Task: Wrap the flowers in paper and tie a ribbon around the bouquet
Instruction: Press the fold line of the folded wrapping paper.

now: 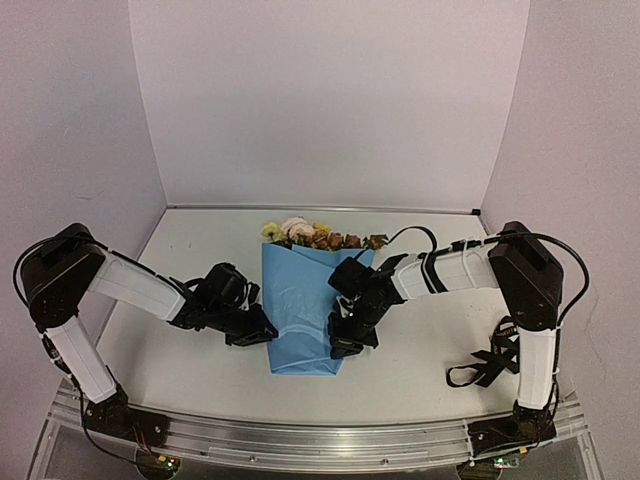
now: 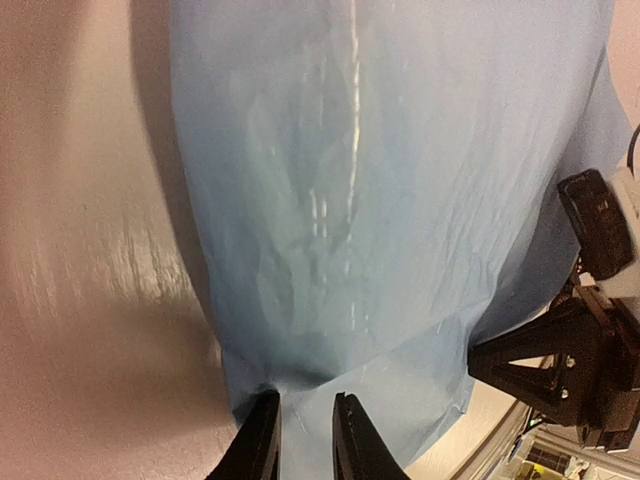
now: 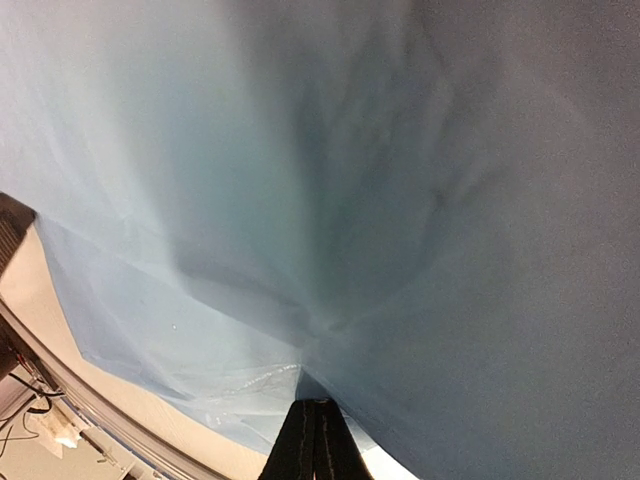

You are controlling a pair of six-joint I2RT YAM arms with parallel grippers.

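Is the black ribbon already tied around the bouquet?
No, the ribbon lies loose on the table, well to the right of the paper.

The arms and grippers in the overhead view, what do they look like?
The left arm and right arm have white link covers with black joints and wrist housings. A thin black cable loops along the right arm. The left gripper and right gripper are black, each with two slim tapered fingers.
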